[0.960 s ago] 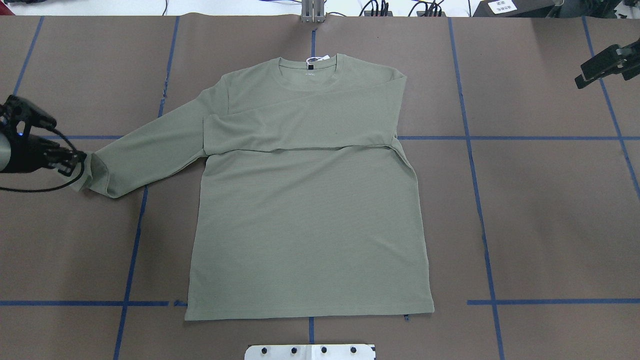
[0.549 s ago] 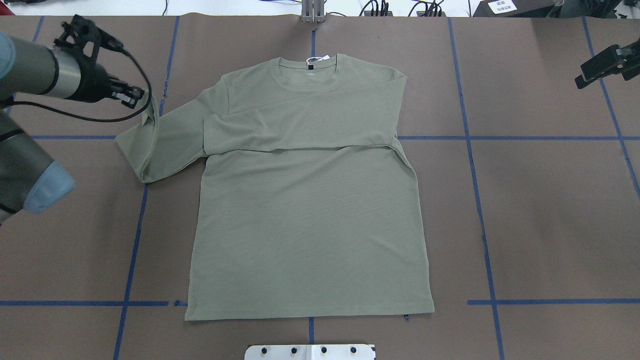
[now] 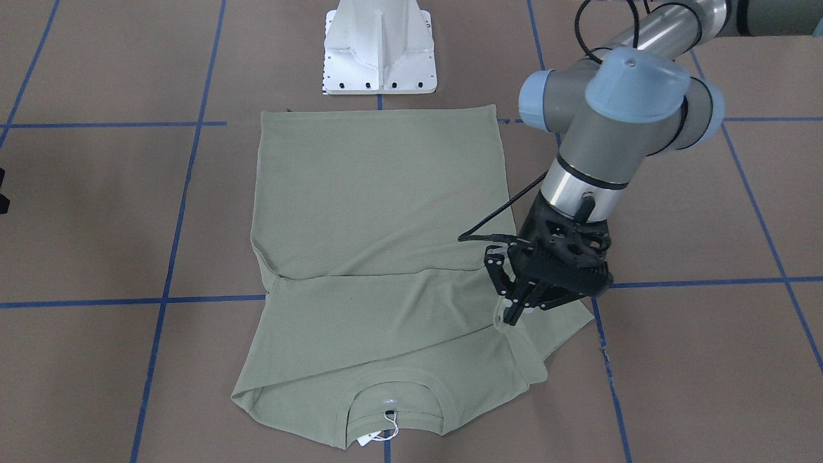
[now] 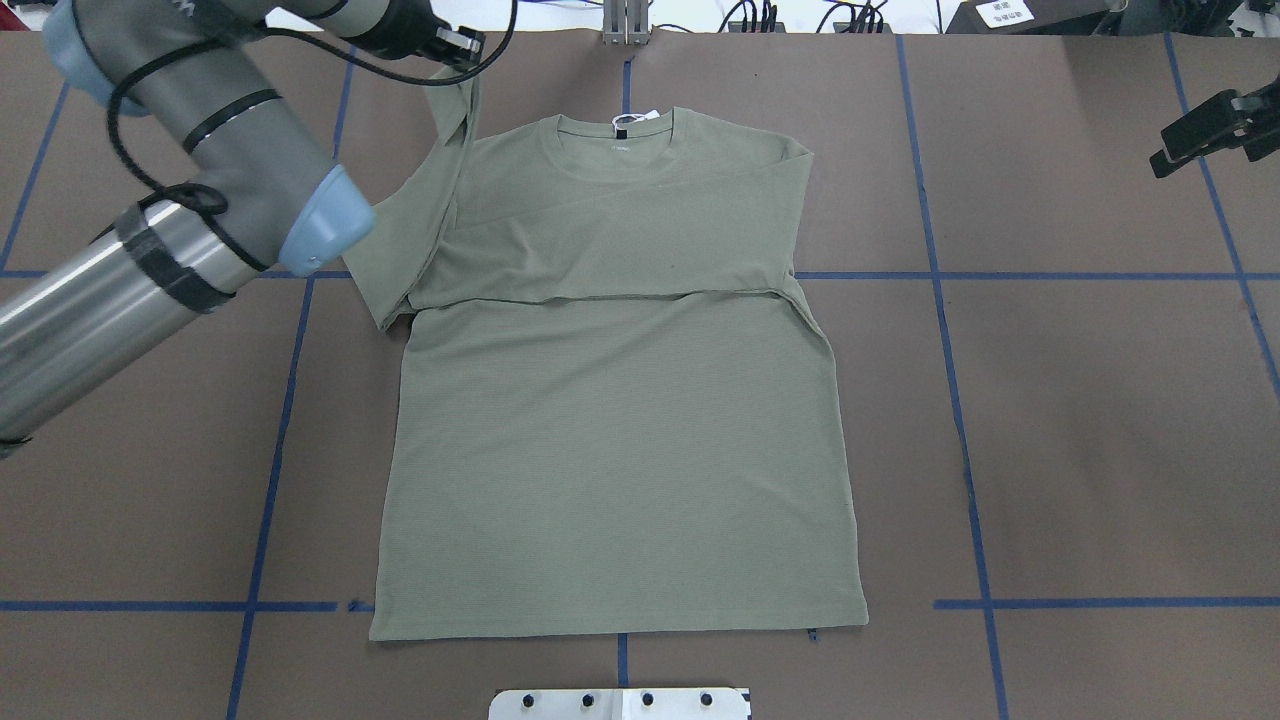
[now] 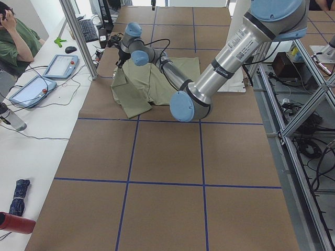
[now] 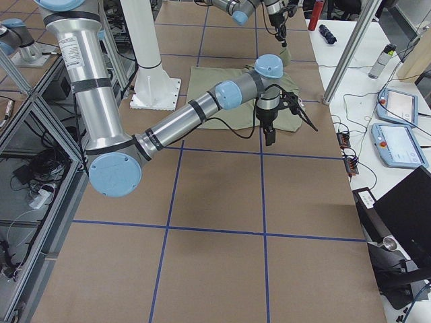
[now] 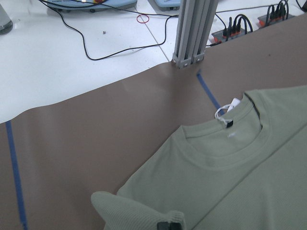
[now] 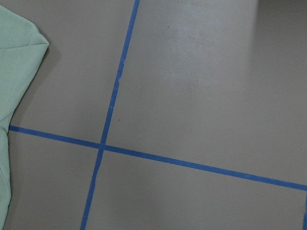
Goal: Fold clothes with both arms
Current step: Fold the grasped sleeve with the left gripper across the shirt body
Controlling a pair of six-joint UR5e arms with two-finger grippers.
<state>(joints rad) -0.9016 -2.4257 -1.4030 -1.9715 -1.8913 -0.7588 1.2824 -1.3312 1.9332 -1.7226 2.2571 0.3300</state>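
Note:
The sage-green long-sleeved shirt (image 4: 620, 450) lies flat, collar at the table's far edge, white hang tag (image 4: 640, 115) at the neck. One sleeve is folded across the chest. My left gripper (image 4: 462, 48) is shut on the other sleeve's cuff and holds it lifted near the left shoulder, beside the collar. The front view shows the same gripper (image 3: 511, 315) pinching the cuff above the shirt (image 3: 373, 193). In the left wrist view the cuff (image 7: 144, 213) hangs at the bottom. My right gripper (image 4: 1160, 165) hovers far right, open, nothing in it.
The white pedestal base (image 3: 379, 51) stands at the shirt's hem side. An aluminium post (image 4: 626, 25) and cables sit at the far edge. Blue tape lines (image 8: 110, 115) grid the brown table cover. A person (image 5: 15, 36) and tablets (image 5: 57, 65) are at a side desk.
My left gripper has carried the sleeve cuff from the table's left side up and inward to the shirt's left shoulder, folding the sleeve over. The right arm has not moved.

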